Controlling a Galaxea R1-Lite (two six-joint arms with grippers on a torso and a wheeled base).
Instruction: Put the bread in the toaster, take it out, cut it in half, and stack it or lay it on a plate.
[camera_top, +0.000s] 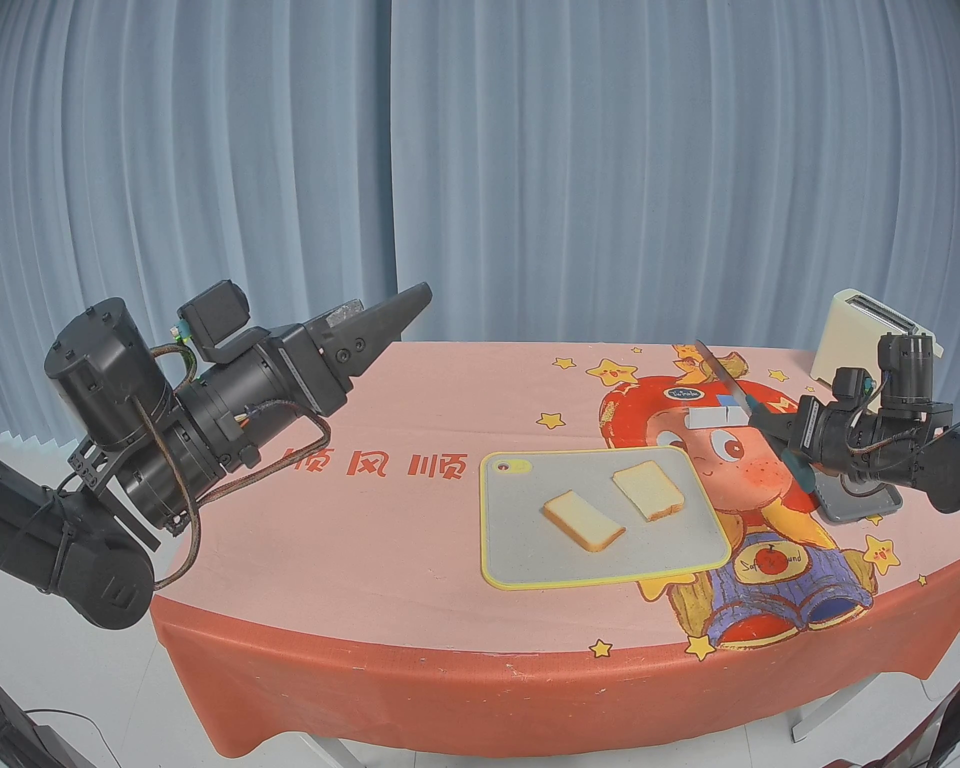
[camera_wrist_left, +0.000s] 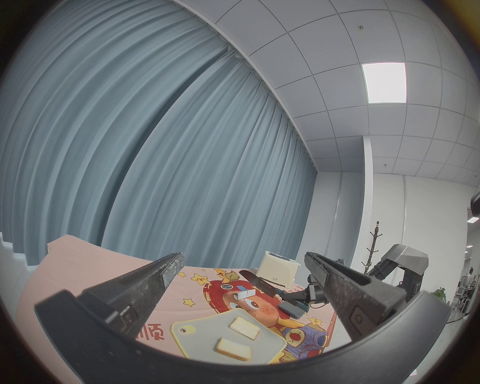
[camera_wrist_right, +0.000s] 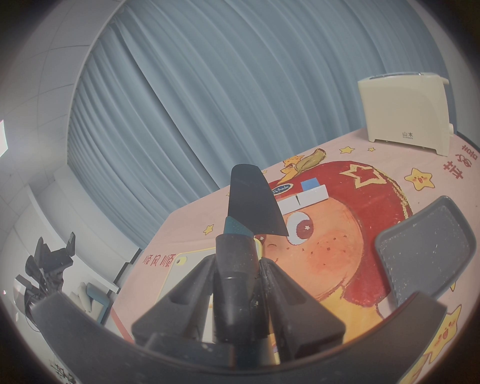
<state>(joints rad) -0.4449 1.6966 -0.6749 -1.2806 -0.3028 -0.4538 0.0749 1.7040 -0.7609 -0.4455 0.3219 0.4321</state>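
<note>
Cutting step is judged done: near bread half (camera_top: 583, 520) and far bread half (camera_top: 648, 489) are laid apart, flat, on the yellow-rimmed cutting board (camera_top: 520, 562) mid-table. Knife (camera_top: 722, 375) is clamped by its handle in the right gripper (camera_top: 792, 436), with the blade raised over the tablecloth (camera_top: 400, 540) between board and toaster (camera_top: 862, 335). Left gripper (camera_top: 402, 306) is held high over the table's left side, fingers spread, nothing held. Dark grey plate (camera_top: 848, 505) is sited under the right arm. Next, likely: knife to be set down clear of the plate, then each half to be pinched and moved onto it.
</note>
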